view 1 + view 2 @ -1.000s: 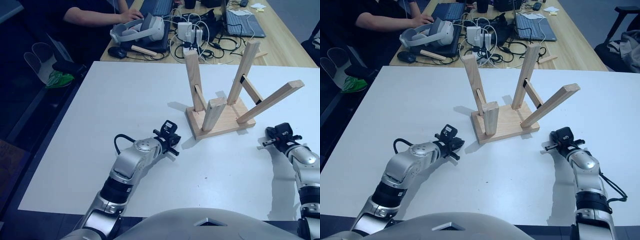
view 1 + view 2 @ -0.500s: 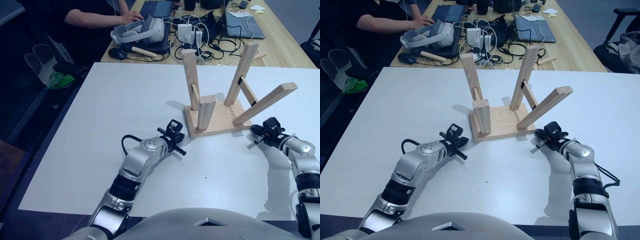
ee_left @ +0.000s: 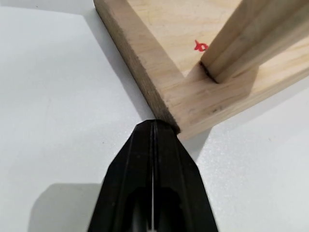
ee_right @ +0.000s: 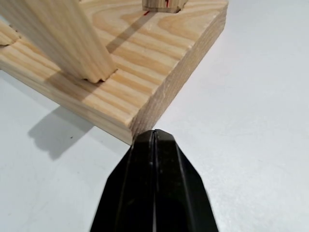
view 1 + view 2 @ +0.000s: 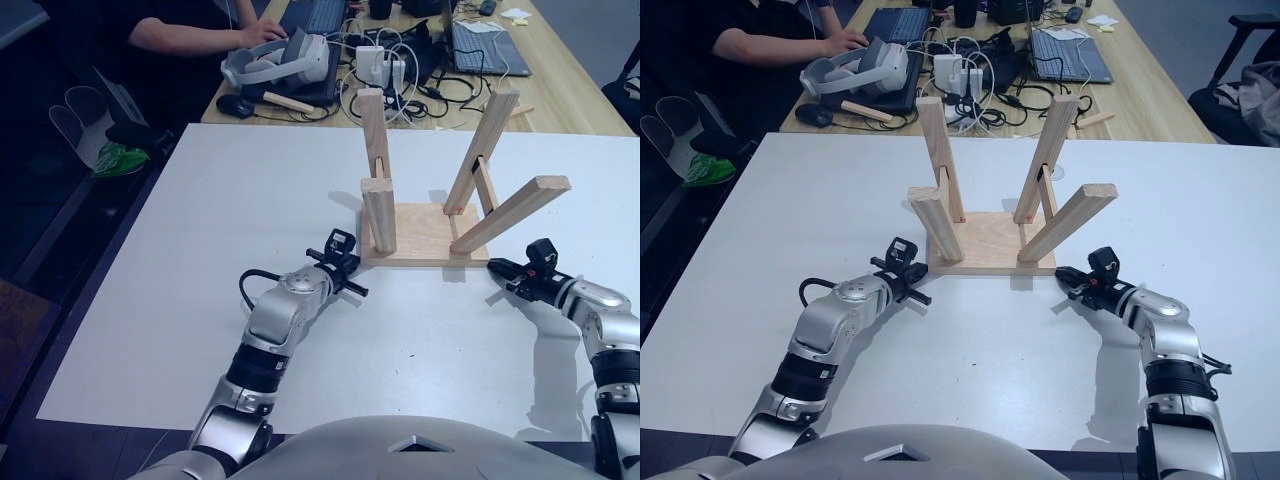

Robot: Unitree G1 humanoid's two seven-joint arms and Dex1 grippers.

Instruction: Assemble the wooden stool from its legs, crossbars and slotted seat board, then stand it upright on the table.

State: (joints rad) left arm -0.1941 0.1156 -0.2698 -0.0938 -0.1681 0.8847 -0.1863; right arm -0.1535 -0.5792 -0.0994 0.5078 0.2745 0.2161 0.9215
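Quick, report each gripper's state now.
Left gripper: shut, empty, tip at the seat board corner.
Right gripper: shut, empty, tip at another corner.

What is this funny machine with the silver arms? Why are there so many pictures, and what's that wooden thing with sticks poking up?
It's a robot shaped a bit like a person. Two pictures come from cameras in its head, looking down over its arms at a white table. The other two come from little cameras on its wrists, so everything there looks very close. Each arm ends in a black gripper with two fingers, like a pincher. The left gripper and the right gripper are both pinched shut and hold nothing. Each tip sits right at a near corner of the seat board. That board belongs to a wooden stool resting upside down: the seat is flat on the table and its legs poke up, some of them leaning. Behind the table is a desk with computers and cables.
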